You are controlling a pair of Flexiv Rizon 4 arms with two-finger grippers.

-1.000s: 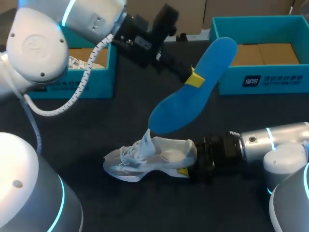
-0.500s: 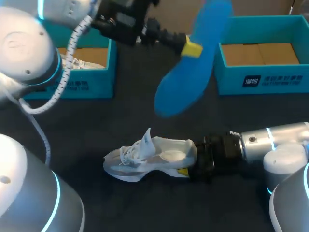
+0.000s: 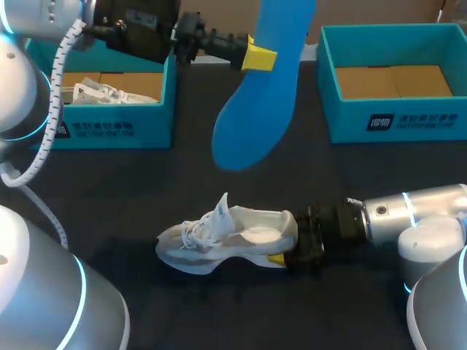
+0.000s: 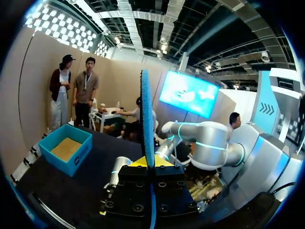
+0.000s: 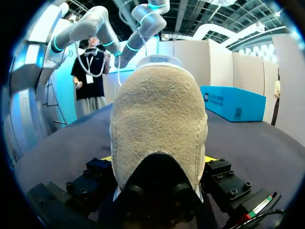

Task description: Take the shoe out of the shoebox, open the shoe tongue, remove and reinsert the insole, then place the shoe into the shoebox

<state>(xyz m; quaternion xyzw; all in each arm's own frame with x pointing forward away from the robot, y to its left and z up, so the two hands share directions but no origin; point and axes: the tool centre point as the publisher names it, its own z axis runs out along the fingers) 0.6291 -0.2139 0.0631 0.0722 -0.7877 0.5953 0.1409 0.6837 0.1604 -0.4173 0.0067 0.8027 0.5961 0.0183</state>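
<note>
Two grippers are engaged: the left gripper (image 3: 255, 57) pinches the insole (image 3: 252, 124), held above the table (image 3: 146, 182); the right gripper (image 3: 281, 256) clamps the heel of the shoe (image 3: 233, 237), which rests on the table.

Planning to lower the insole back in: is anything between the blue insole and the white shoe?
No. In the head view only bare dark table shows between the insole's lower end and the shoe; nothing blocks that stretch.
</note>
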